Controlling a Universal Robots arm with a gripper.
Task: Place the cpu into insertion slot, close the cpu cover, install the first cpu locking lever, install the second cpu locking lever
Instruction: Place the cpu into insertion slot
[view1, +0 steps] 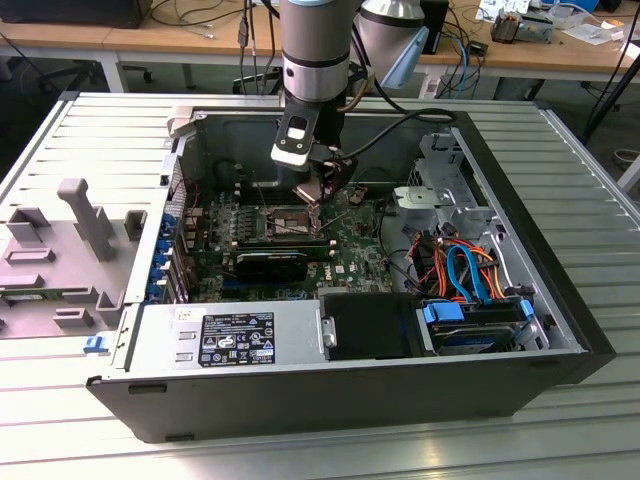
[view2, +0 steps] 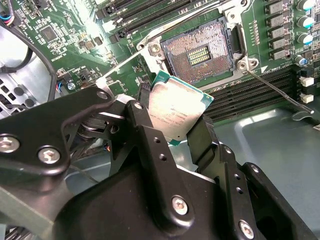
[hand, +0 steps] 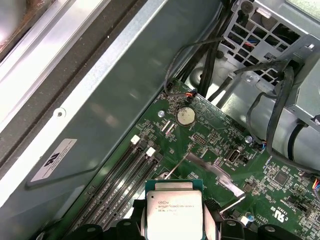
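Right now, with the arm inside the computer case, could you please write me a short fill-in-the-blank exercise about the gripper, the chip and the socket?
1. The thing clamped in the gripper is the ____.
2. The insertion slot is ____, its contacts uncovered.
3. The circuit board around the slot is ____ in colour.

Missing words: cpu; empty; green.

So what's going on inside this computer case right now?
The robot arm's black gripper is shut on the small square silver-topped cpu, holding it above the green circuit board. The square dark-centred insertion slot lies uncovered and empty, so the chip is not yet seated.
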